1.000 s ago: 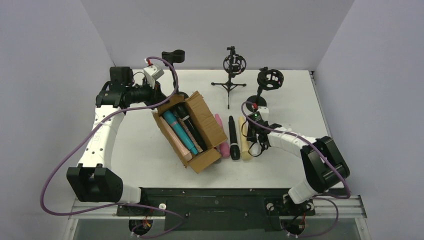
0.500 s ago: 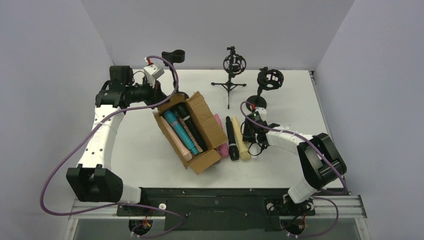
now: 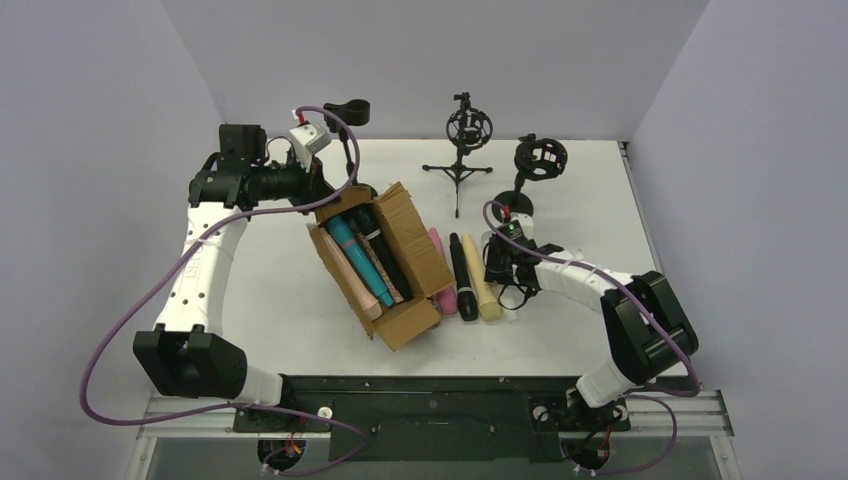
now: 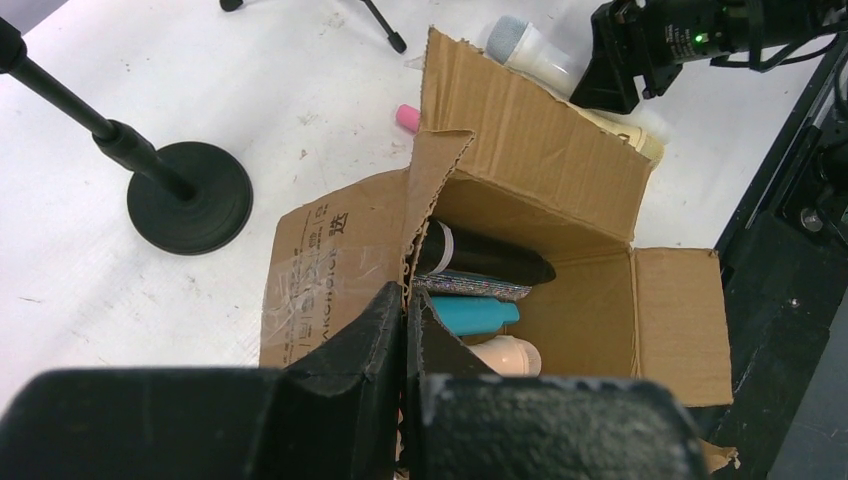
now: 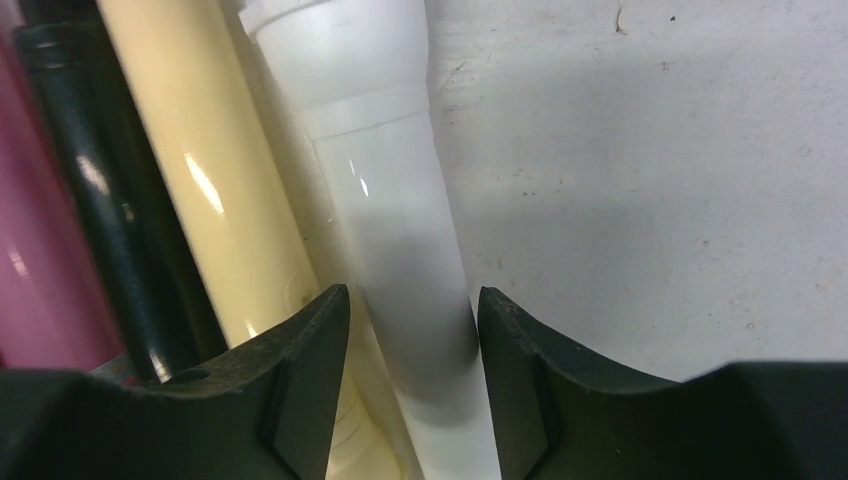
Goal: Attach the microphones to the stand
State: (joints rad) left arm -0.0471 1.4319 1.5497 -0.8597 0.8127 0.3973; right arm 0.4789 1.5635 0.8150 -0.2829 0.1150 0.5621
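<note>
A brown cardboard box [image 3: 385, 265] holds black [image 4: 490, 260], glittery [image 4: 470, 288], teal [image 4: 475, 315] and peach [image 4: 505, 355] microphones. My left gripper [image 3: 320, 190] is shut on the box's back flap edge [image 4: 410, 300]. Pink [image 3: 443, 270], black [image 3: 462, 275] and cream-yellow [image 3: 482, 278] microphones lie on the table right of the box. My right gripper [image 3: 497, 268] is low over them. In the right wrist view its fingers [image 5: 412, 310] straddle the white microphone [image 5: 390, 200] closely, with a slit left on one side. Three black stands [image 3: 347, 110] [image 3: 467, 128] [image 3: 540, 157] are at the back.
The left stand's round base [image 4: 190, 195] sits just behind the box. The tripod stand's legs [image 3: 458, 175] and the right stand's base [image 3: 517, 205] stand close behind the loose microphones. White walls close in the table on three sides.
My right gripper has moved left and nudged the cream-yellow and black microphones toward the box. My left arm has shifted slightly and still grips the flap.
</note>
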